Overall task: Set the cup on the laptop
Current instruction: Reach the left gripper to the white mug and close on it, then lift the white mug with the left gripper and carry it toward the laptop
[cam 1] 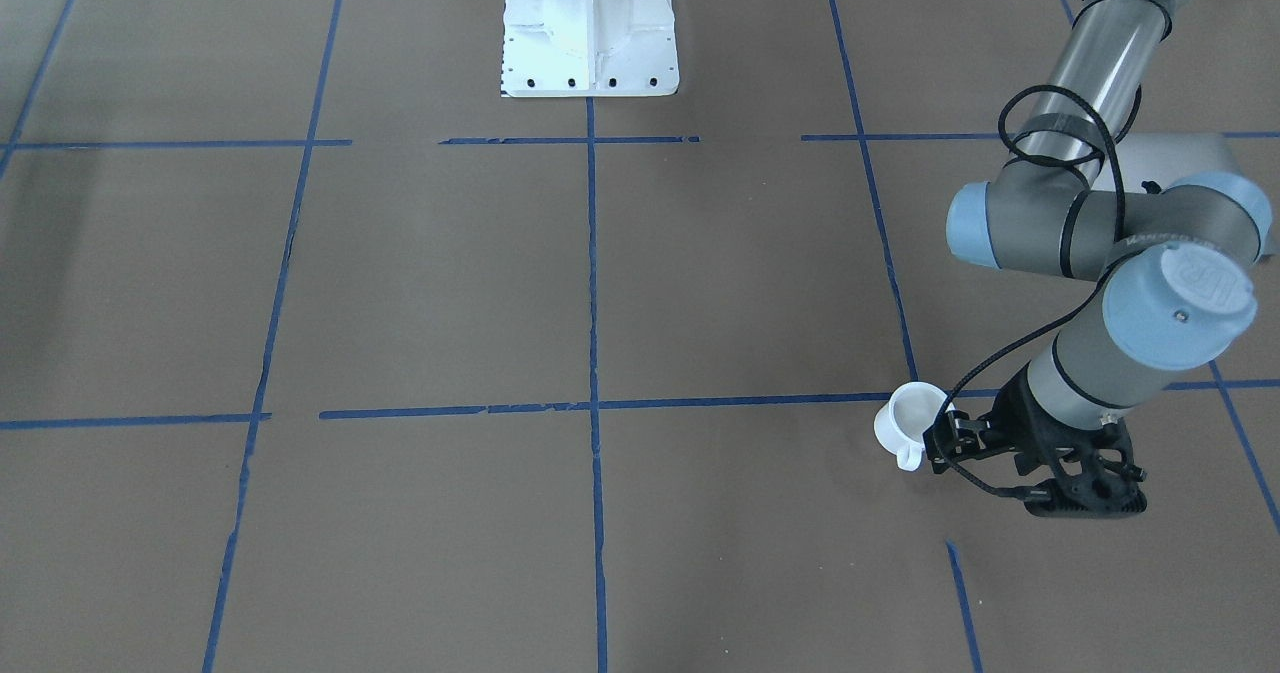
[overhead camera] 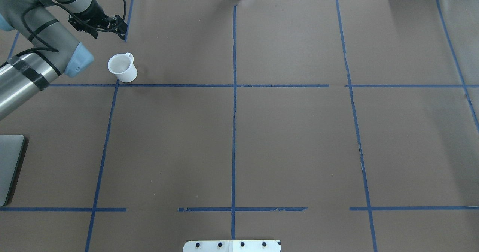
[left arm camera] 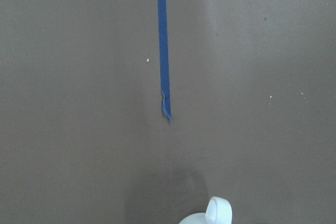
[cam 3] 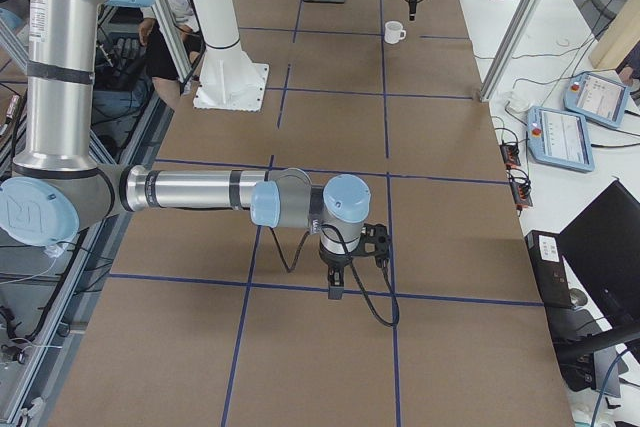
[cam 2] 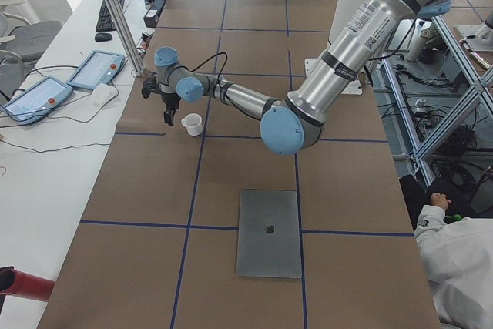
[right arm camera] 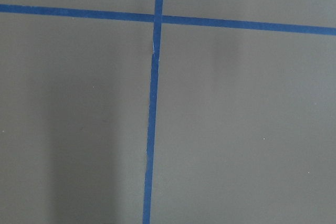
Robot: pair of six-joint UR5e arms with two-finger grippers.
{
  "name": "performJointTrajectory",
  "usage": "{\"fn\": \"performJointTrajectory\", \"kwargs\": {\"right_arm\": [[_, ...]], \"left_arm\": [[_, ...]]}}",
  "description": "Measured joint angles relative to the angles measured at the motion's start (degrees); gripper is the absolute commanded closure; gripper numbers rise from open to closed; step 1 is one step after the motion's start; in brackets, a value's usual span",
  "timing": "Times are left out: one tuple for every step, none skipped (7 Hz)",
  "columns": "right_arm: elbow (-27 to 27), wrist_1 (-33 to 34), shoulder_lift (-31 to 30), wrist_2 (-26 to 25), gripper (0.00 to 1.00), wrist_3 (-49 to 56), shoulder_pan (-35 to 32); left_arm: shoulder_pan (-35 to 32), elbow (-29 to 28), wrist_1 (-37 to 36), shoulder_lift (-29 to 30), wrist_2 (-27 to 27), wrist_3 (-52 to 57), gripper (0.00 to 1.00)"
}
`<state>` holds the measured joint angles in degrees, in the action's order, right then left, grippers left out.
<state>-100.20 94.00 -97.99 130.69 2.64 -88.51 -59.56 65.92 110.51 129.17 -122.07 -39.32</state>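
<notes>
Trouble, as we judge it, would start at the grasp. The cup (cam 1: 910,423) stands upright and free on the brown table (cam 1: 450,273), next to a crossing of blue tape lines (cam 1: 592,283). Its small handle points away from the robot. The left gripper (cam 1: 935,443) sits just beside the cup, not around it. Its fingers are apart, and the wrist camera shows only the top of the handle at its lower edge. The right gripper (cam 3: 335,287) hangs over bare table far from all this, and we cannot tell its state. The laptop (cam 2: 269,233) lies closed and flat, well apart from the cup and nearer the robot. If the fingers come in off-centre, we think they could strike the rim or handle and tip or push away such a light cup. A pinch on the tapered wall might slip upward. Later, a tilted or hard set-down on the smooth lid could let the cup slide or topple. Nothing is lifted yet, so the whole carry remains.
</notes>
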Motion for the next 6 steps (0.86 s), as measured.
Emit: {"fn": "performJointTrajectory", "kwargs": {"right_arm": [[0.0, -0.02, 0.0, 0.0, 0.0, 0.0, 0.0], [0.0, -0.04, 0.0, 0.0, 0.0, 0.0, 0.0], [0.0, -0.03, -0.01, 0.0, 0.0, 0.0, 0.0], [0.0, -0.01, -0.01, 0.0, 0.0, 0.0, 0.0], [0.0, -0.02, -0.01, 0.0, 0.0, 0.0, 0.0], [0.0, -0.04, -0.01, 0.0, 0.0, 0.0, 0.0]], "left_arm": [[0.17, -3.7, 2.2, 1.3, 0.03, 1.07, 0.01], [0.65, -5.46, 3.4, 1.77, -0.23, 1.14, 0.01], [1.57, -6.57, 4.58, 1.88, -0.73, 0.64, 0.02], [2.45, -7.46, 5.9, 1.92, -1.5, -0.21, 0.03], [3.28, -8.12, 6.87, 1.91, -2.18, -1.18, 0.24], [4.01, -8.74, 7.4, 1.83, -2.49, -1.75, 0.72]]}}
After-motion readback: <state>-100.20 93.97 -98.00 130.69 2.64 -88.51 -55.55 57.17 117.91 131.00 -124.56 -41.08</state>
